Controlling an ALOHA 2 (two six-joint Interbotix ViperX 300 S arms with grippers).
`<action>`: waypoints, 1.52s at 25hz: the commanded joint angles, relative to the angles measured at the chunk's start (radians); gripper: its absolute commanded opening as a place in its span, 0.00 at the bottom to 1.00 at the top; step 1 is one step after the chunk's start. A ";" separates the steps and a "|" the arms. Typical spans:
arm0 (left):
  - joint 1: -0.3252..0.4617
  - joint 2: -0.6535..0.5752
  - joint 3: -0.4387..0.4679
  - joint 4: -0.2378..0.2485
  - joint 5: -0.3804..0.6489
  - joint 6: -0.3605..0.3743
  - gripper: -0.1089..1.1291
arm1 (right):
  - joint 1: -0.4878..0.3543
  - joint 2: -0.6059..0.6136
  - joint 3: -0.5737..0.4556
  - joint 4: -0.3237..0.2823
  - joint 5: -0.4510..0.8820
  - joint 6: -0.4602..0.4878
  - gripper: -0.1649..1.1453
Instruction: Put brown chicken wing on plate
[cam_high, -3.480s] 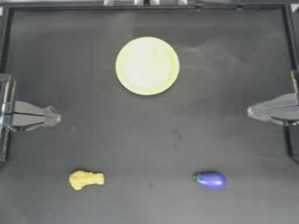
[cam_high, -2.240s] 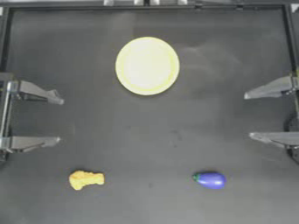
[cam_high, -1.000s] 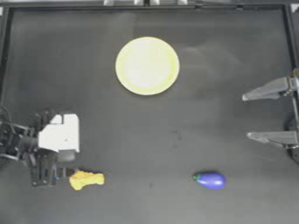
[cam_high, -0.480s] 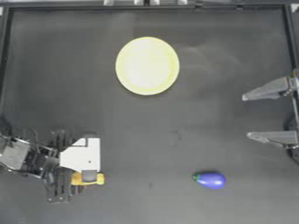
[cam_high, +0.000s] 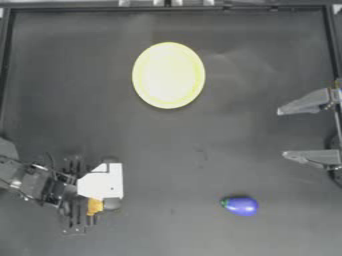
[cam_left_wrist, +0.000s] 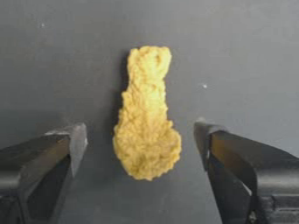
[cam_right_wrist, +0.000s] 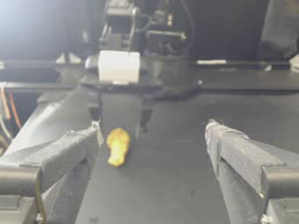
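The brown chicken wing lay flat on the tabletop at the near left, right between my left hand jaws, which stood wide apart, gripping nothing. Grasp step, I judged: next I needed to close, lift, and carry it to the plate far off. My right hand waited open at the right edge.

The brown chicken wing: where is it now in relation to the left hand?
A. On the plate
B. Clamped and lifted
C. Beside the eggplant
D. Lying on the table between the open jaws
D: the brown chicken wing lies flat, with gaps to both jaws of the left hand.
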 joint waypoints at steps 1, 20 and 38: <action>-0.002 0.006 -0.006 -0.003 -0.005 -0.002 0.92 | 0.000 0.005 -0.018 0.002 -0.006 0.000 0.89; -0.002 0.023 -0.005 -0.084 -0.078 0.011 0.06 | 0.000 0.005 -0.020 0.002 -0.008 0.002 0.89; 0.325 -0.238 -0.097 0.221 -0.074 0.083 0.14 | -0.002 0.005 -0.008 0.000 -0.012 0.003 0.89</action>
